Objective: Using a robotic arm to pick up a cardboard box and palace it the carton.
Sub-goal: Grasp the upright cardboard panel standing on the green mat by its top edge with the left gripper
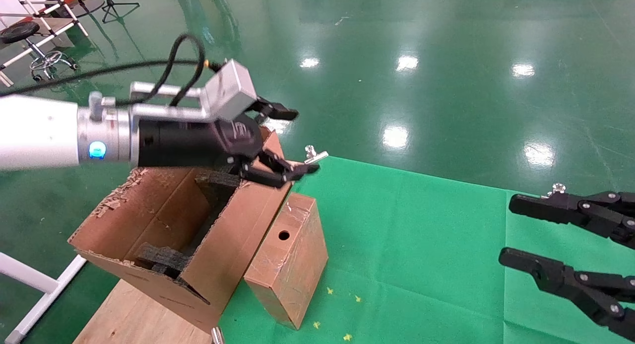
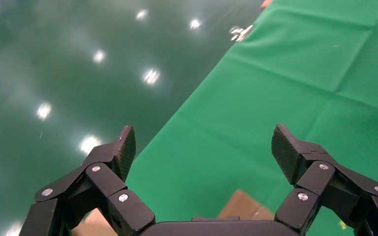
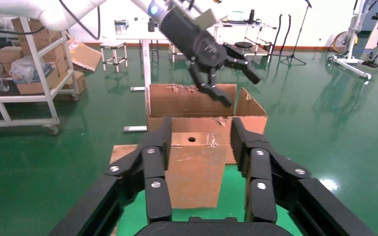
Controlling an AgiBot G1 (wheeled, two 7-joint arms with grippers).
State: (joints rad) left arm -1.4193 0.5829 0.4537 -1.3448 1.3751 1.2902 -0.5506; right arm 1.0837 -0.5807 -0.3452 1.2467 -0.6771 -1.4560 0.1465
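The small closed brown cardboard box point(image 1: 290, 257) stands on the green cloth beside the carton; it also shows in the right wrist view point(image 3: 194, 167). The large flapped carton point(image 1: 163, 235) holds black foam pieces point(image 1: 163, 257) and sits at the left on a wooden board. My left gripper point(image 1: 292, 140), on the white arm, is open and empty, hovering above the carton's far corner and the box. In the left wrist view its fingertips point(image 2: 125, 147) frame green cloth. My right gripper point(image 1: 508, 232) is half open and empty at the right edge, far from the box.
The green cloth point(image 1: 421, 244) covers the table to the right of the box. A wooden board point(image 1: 134, 314) lies under the carton. A metal clamp point(image 1: 315, 155) sits at the cloth's far edge. Shiny green floor lies beyond; racks and stands are far off.
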